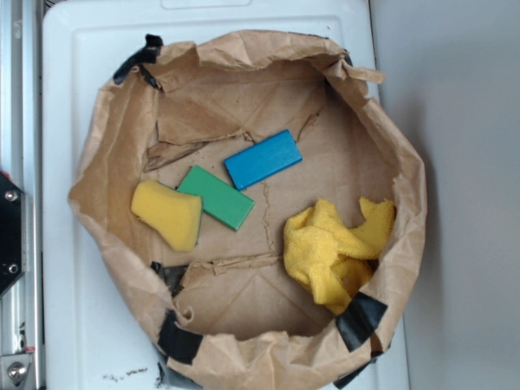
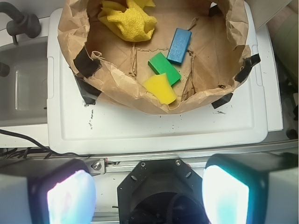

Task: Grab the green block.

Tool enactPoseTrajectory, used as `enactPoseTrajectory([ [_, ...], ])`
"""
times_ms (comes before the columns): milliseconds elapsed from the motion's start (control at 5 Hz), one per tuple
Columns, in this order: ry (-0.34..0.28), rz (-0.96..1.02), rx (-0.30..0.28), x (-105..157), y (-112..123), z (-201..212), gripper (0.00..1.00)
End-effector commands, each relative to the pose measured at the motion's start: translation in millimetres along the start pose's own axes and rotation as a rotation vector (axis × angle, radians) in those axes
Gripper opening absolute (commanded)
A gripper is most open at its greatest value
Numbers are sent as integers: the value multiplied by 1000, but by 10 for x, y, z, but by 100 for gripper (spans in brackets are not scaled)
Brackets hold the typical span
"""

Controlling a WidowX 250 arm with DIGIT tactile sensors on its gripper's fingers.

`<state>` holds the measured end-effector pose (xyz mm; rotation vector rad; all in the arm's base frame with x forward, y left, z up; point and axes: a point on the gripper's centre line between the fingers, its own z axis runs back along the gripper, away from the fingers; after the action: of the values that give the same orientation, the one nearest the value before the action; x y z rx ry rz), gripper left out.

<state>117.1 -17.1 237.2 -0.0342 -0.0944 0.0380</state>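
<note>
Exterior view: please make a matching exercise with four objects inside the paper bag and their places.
Objects:
1. flat green rectangular block
2. flat blue rectangular slab
3. yellow sponge wedge
4. crumpled yellow cloth

Places in the exterior view:
A. right side of the bag
B. furthest left, touching the green block
C. between sponge and blue slab
D. nearest the top

Pairs: 1-C, 2-D, 3-B, 4-A

Paper nest on a tray, ahead of the gripper.

Seen from the wrist, the gripper (image 2: 148,191) sits well back from the paper nest (image 2: 117,86), which rests on the tray (image 2: 154,128). Inside it, nearest the gripper lies the sponge wedge (image 2: 160,88), touching the block (image 2: 164,67) just beyond. Farther ahead and slightly right lies the second slab (image 2: 179,45). The cloth (image 2: 127,19) lies farthest, ahead and to the left.
</note>
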Motion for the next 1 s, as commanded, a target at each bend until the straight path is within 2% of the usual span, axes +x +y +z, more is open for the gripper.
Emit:
enactPoseTrajectory([
  [0,0,0,0,0,0,0,100],
  [200,0,0,0,0,0,0,100],
  [400,-44,-54,-58,12,1,-65,100],
  [600,-85,-81,-69,181,-15,-157,100],
  [800,-94,-90,-63,451,62,-353,100],
])
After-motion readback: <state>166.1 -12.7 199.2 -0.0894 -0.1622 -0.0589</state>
